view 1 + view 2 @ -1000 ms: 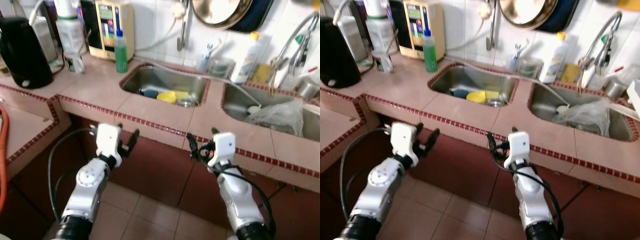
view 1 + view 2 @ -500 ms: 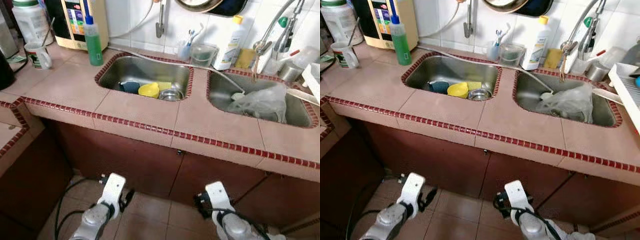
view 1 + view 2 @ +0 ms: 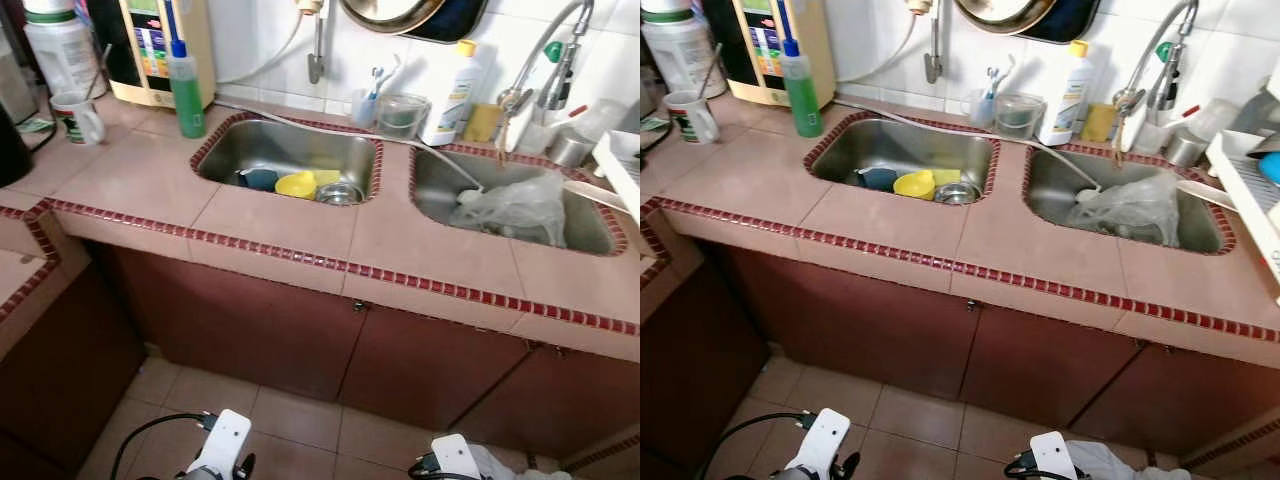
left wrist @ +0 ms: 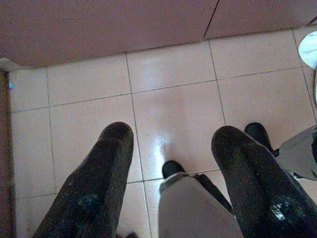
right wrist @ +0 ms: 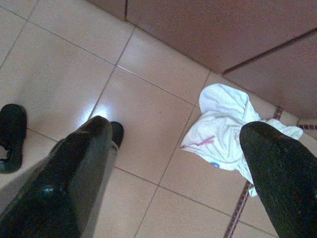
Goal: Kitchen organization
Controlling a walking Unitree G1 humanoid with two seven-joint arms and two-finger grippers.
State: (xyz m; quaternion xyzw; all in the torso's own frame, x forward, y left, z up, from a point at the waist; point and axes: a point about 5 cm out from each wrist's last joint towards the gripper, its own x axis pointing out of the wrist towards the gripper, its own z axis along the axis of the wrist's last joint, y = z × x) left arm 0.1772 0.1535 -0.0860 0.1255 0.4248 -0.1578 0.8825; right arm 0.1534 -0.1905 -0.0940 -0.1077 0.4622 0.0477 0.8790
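Two steel sinks sit side by side in the pink-tiled bench [image 3: 150,175], whose front edge carries a dark red trim above brown cabinet doors [image 3: 250,320]. The left sink [image 3: 290,160] holds a yellow bowl [image 3: 297,184], a dark blue bowl [image 3: 260,178] and a small steel bowl [image 3: 342,192], all bunched at its near side; the right sink [image 3: 510,190] has a crumpled clear plastic bag [image 3: 510,210] in it, under a curved tap [image 3: 555,50]. Far along the white wall tiles stand a green bottle [image 3: 186,80], a mug [image 3: 78,117] at far left, a clear cup [image 3: 402,115] and a white bottle with a yellow cap [image 3: 453,82] between the sinks. The near stretch of bench before both sinks lies bare. Down low, both arms hang over the beige tiled floor [image 4: 173,99]: the left claw [image 4: 171,168] has its fingers spread wide, gripping nothing, and the right claw [image 5: 173,173] is likewise splayed and empty, with a white cloth [image 5: 223,129] lying on the floor near the cabinet base, close by one finger in the wrist view.
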